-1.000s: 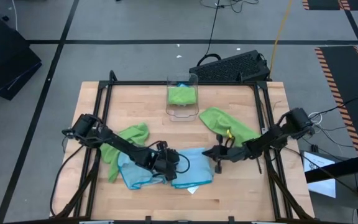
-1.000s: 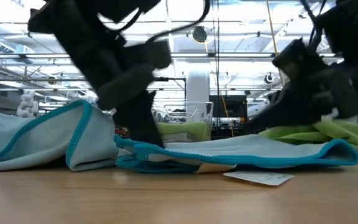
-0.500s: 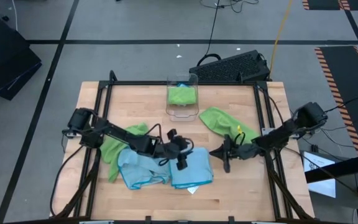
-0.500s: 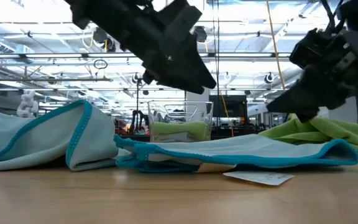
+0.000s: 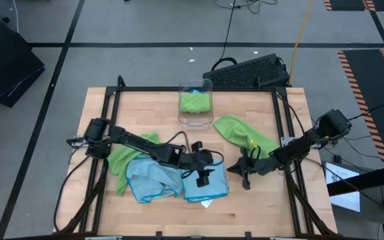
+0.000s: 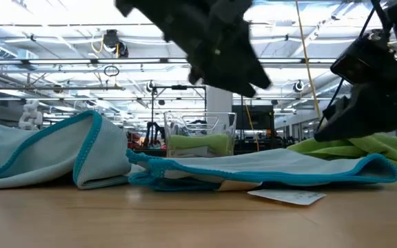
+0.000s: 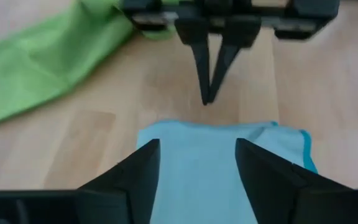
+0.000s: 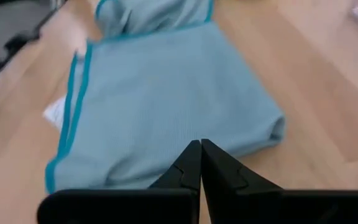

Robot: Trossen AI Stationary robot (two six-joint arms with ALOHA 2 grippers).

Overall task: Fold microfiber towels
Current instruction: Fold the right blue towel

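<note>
Towels: two blue (image 5: 179, 181), three green (image 5: 245, 133), one binned.

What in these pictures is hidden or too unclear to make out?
- Clear bin, high view: a green towel lies in it, with some blue cloth showing past its far edge; whatever else lies beneath is covered.
- Folded blue towel, high view: the left end effector, open, hangs over it and hides part of it.
- White tag, low view: any print is too small to read.
- Crumpled blue towel, high view: it covers part of the green towel beside it.
- Right end effector, low view: partly cut off by the picture's edge.
</note>
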